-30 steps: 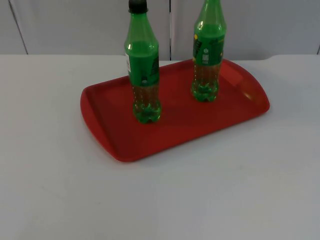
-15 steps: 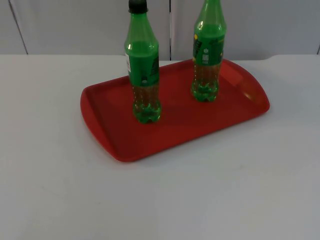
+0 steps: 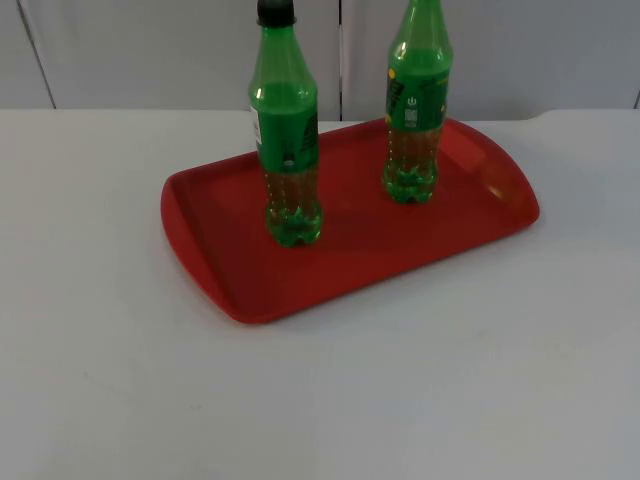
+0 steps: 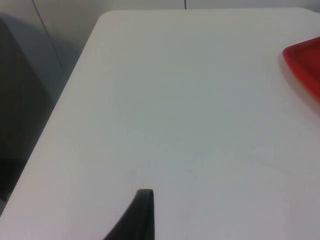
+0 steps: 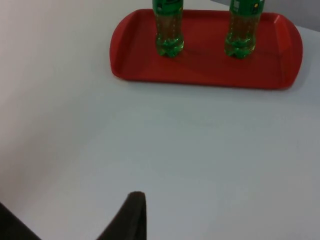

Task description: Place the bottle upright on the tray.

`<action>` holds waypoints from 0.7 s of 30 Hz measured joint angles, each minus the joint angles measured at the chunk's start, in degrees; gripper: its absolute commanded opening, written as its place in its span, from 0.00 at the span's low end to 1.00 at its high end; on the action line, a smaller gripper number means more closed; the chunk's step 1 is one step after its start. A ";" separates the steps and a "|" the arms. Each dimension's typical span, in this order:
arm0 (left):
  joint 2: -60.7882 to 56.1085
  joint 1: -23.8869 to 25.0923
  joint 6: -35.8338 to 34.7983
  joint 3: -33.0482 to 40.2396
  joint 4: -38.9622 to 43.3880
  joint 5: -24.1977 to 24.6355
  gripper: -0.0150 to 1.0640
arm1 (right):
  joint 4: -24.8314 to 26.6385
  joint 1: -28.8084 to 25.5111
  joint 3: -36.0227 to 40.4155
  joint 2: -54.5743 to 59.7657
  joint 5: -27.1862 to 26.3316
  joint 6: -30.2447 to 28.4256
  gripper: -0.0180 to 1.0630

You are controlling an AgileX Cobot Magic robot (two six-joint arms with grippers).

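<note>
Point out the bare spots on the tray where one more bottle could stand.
The red tray has bare floor at its near-left end, before the black-capped bottle, and at its right end past the other green bottle. The strip between the bottles is tighter.

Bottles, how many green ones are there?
2. Both stand upright on the red tray: the bottle with the black cap toward the tray's left end, the other bottle toward its right end. None seems hidden.

The tray (image 3: 250, 285) lies on the counter (image 3: 420, 400), toward the wall (image 3: 150, 50); two bottles stand upright on it (well apart), the left bottle (image 3: 286, 140) nearer the front, the right bottle (image 3: 415, 110) farther back.
</note>
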 measured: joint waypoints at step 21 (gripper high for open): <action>0.00 0.00 0.00 0.00 0.00 0.00 0.99 | 0.00 -18.35 0.00 0.00 0.11 0.00 0.99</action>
